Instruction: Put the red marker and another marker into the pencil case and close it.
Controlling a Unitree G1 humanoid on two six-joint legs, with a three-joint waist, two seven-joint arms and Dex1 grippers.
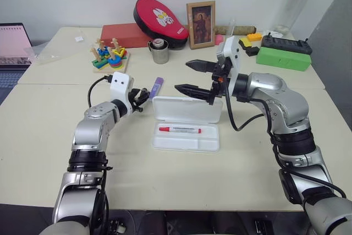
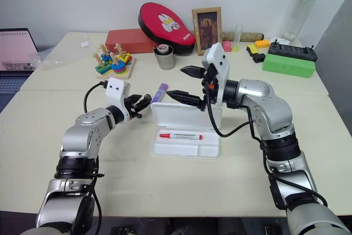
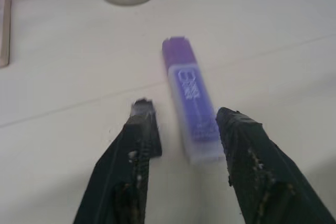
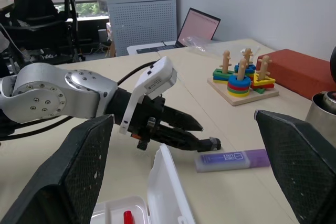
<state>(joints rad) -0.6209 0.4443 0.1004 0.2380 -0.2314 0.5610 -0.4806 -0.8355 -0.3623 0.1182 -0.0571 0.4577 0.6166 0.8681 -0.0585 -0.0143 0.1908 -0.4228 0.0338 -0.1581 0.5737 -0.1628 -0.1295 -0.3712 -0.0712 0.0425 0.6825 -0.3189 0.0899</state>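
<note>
The white pencil case (image 1: 186, 142) lies open mid-table, its lid (image 1: 187, 108) standing upright at the far side. The red marker (image 1: 180, 130) lies in its tray. The purple highlighter (image 1: 157, 87), the other marker, lies on the table just beyond the lid's left end. My left gripper (image 1: 144, 96) is open and hovers at the highlighter's near end (image 3: 191, 108), with its fingers (image 3: 247, 150) on either side and apart from it. A small dark piece (image 3: 142, 107) sits at one fingertip. My right gripper (image 1: 182, 75) hangs wide open above the lid, holding nothing.
Behind the case stand a metal cup (image 1: 160, 51), a wooden ring-stacking toy (image 1: 110, 56), a red box (image 1: 125, 35), a red oval pouch (image 1: 160, 22) and a picture frame (image 1: 201, 24). A green box (image 1: 283, 58) lies at the back right. A laptop (image 1: 14, 48) sits at the far left.
</note>
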